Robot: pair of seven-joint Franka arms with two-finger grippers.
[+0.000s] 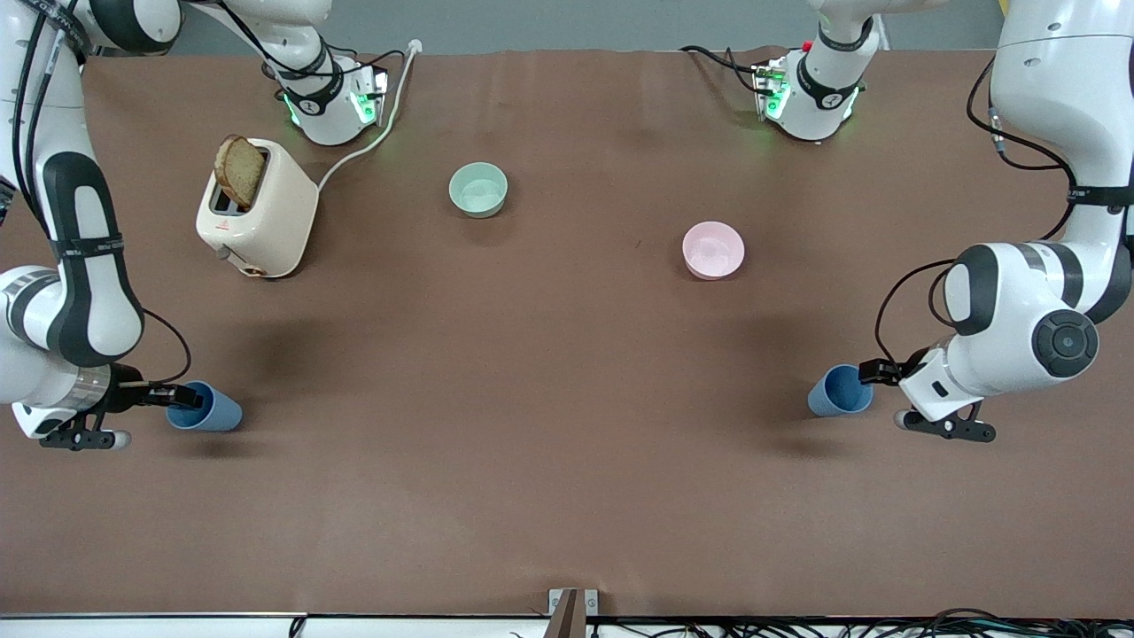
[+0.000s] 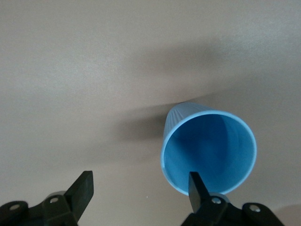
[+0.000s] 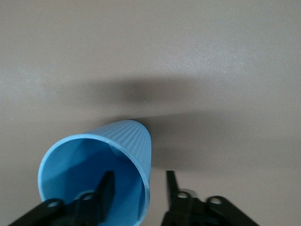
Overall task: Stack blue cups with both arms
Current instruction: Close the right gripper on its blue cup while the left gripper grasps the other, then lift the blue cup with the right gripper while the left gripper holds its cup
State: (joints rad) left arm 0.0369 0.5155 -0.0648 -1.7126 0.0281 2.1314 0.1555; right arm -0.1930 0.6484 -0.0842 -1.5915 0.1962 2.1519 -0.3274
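1. Brown cloth covers the table (image 1: 567, 496). At the bottom edge of the front view, mid-frame, a small metal bracket (image 1: 571, 610) sits on the table's rim.
2. Low in the frame, at the right arm's end of the table, is one blue cup (image 1: 211, 412). The right gripper (image 1: 180, 396) is at its rim.
3. In the right wrist view, the right gripper (image 3: 138, 181) has its fingers partly apart. One is inside that cup (image 3: 127, 136) and one outside. The wall sits between them with a small gap on each side, so nothing is pinched.
4. Slightly higher in the frame, at the left arm's end, is the second blue cup (image 1: 837, 392). The left gripper (image 1: 873, 370) is at its rim.
5. In the left wrist view, the left gripper (image 2: 140, 181) is spread wide. One finger is at the mouth of this cup (image 2: 211, 146) and the other is well clear of it. It grips nothing.
6. The two cups are well apart.
7. In the upper half of the frame, toward the left arm's end, is a pink bowl (image 1: 713, 250).
8. A cream toaster (image 1: 261, 221) sits toward the right arm's end, with a bread slice (image 1: 239, 170) sticking out of its slot.
9. A green bowl (image 1: 478, 190) sits higher still, near mid-frame.
10. A white cable (image 1: 372, 142) runs from the toaster to the top edge.
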